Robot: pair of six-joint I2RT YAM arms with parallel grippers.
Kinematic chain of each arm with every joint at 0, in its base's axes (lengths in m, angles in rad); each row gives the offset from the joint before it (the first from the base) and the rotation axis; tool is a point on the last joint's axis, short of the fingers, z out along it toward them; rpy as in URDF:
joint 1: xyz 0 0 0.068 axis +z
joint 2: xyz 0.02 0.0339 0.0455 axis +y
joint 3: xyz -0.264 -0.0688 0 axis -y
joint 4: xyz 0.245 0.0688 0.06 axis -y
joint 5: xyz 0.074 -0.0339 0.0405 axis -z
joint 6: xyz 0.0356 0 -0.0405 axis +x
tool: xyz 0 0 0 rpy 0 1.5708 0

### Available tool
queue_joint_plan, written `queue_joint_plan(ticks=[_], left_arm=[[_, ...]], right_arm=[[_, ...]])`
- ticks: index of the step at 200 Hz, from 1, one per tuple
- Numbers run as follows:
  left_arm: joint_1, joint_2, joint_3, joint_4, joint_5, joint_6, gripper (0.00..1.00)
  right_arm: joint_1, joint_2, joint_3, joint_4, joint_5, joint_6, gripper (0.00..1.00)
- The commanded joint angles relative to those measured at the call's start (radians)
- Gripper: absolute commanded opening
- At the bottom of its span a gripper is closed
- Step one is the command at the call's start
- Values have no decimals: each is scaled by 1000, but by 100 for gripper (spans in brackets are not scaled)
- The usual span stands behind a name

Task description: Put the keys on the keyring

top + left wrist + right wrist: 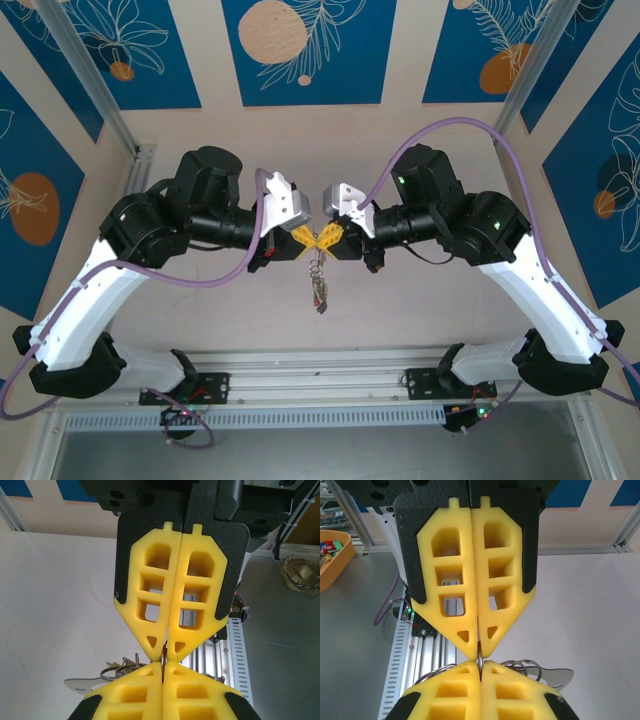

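Your left end effector (pixel 306 240) and right end effector (pixel 336 240) are both closed tight on the keyring (pixel 163 656), meeting tip to tip above the middle of the tabletop (pixel 420 310). Both arms reach inward with elbows out to the sides. There is one keyring, and the keys (pixel 318 285) dangle beneath it in a bunch too tangled to count.

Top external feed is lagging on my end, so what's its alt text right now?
Both arms reach inward and meet tip to tip over the pale table. The left gripper and right gripper are shut on the keyring, with the keys hanging from it in a small bunch.
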Motion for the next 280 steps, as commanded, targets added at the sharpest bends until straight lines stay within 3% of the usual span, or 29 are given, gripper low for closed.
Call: queue_joint_plan(ticks=[1,9,36,54,76,153,190,261,280], left_arm=[[-11,-5,-21,32,-8,28,0],[-11,-10,-28,39,-15,28,0],[-11,-43,-55,92,-33,26,0],[-11,-55,-58,103,-14,34,0],[-11,-66,-75,128,20,34,0],[-11,-99,-120,231,33,22,0],[-11,-102,-128,257,33,18,0],[-11,-119,-131,260,32,14,0],[-12,-124,-134,263,25,15,0]], right_arm=[[7,-31,9,67,-64,9,0],[7,-33,6,71,-58,10,0],[7,-44,-12,87,-47,19,23],[1,-49,-23,87,-65,29,28],[-9,-49,-36,83,-124,40,28],[-27,-55,-81,83,-131,78,28],[-36,-58,-105,146,-112,124,31],[-49,-58,-117,139,-2,134,28],[-53,-58,-117,150,25,143,32]])
